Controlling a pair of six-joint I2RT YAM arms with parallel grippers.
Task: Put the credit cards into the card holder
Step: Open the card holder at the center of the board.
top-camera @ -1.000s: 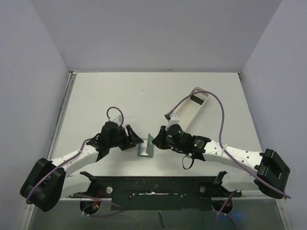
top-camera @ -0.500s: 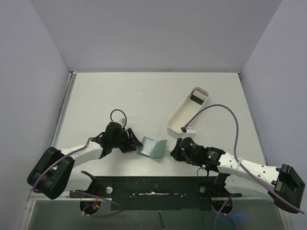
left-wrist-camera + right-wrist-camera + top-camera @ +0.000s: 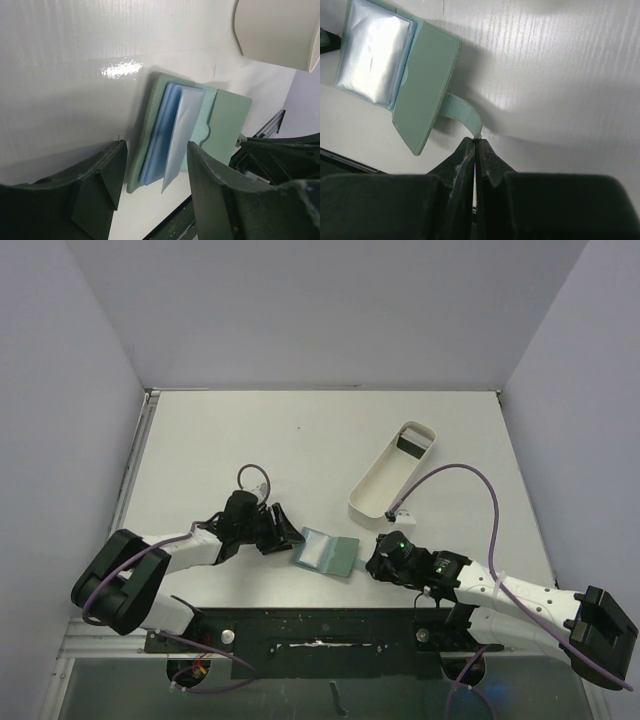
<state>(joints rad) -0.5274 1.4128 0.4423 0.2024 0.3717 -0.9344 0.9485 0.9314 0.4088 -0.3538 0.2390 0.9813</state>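
The grey-green card holder (image 3: 328, 552) lies open on the table, its bluish inner pockets (image 3: 170, 135) facing up. My right gripper (image 3: 372, 562) is shut on the holder's snap tab (image 3: 462, 112), pinching the tab's end at the fingertips (image 3: 476, 141), to the right of the holder (image 3: 425, 95). My left gripper (image 3: 290, 537) is open and empty at the holder's left edge; its fingers (image 3: 100, 175) straddle the near corner of the holder (image 3: 225, 120) without touching it. One black credit card (image 3: 410, 445) stands in the far end of the white tray. A pale card shows beside it.
The long white oblong tray (image 3: 385, 480) lies diagonally behind and right of the holder, and its rim shows in the left wrist view (image 3: 280, 30). The table's near edge with the black mounting rail (image 3: 320, 640) is just below both grippers.
The right gripper pulled the tab back toward the near right. The holder went from standing folded to lying open and flat. The left gripper shifted slightly right and stayed open.
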